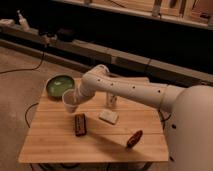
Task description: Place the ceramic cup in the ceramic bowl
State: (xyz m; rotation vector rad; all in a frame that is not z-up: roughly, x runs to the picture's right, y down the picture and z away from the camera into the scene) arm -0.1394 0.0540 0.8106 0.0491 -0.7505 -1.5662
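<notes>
White cup (70,102) — upright, beside green bowl (58,86)

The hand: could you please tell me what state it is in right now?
Hand: closed, holding the ceramic cup just beside the ceramic bowl.

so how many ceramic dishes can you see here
2. The ceramic bowl sits at the table's far left corner. The ceramic cup is beside it, nearer the camera, held in the gripper, jaws shut on it. The arm may hide more.
</notes>
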